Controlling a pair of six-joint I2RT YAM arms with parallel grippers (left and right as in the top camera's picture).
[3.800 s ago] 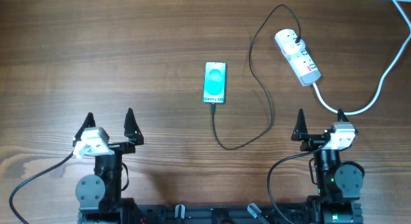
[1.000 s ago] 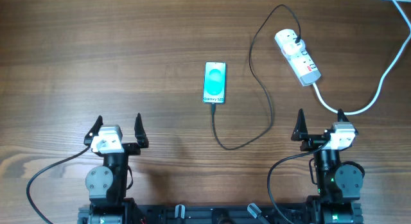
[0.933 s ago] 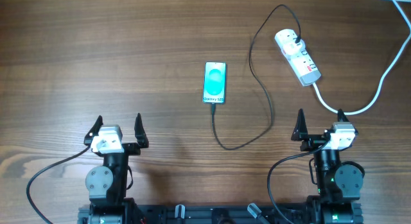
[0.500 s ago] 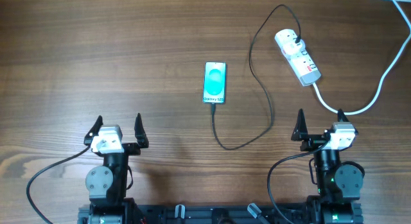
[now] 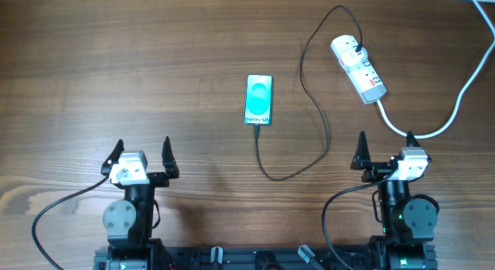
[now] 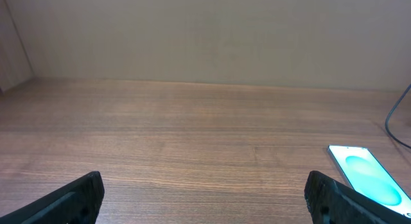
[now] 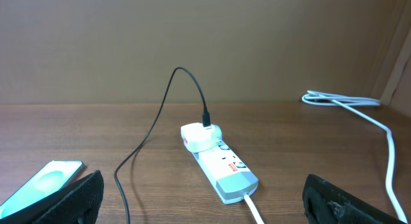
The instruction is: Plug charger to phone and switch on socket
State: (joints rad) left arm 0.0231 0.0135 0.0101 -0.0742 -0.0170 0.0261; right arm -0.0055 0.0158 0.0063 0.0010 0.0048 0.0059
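Ahead of your right gripper (image 5: 385, 142), well off from your left gripper (image 5: 141, 146), lay the socket (image 5: 360, 69), slanted; both pairs of jaws gaped empty.

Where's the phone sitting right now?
Seen from overhead, the phone lies flat near the middle of the table; the charger cable meets its near edge, and the socket sits farther right.

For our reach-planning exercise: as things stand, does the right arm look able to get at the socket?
Probably yes. The socket lies ahead of the open right tool, with nothing standing between them. Only the thick white cord runs along the table from the socket toward the tool, and it could be brushed.
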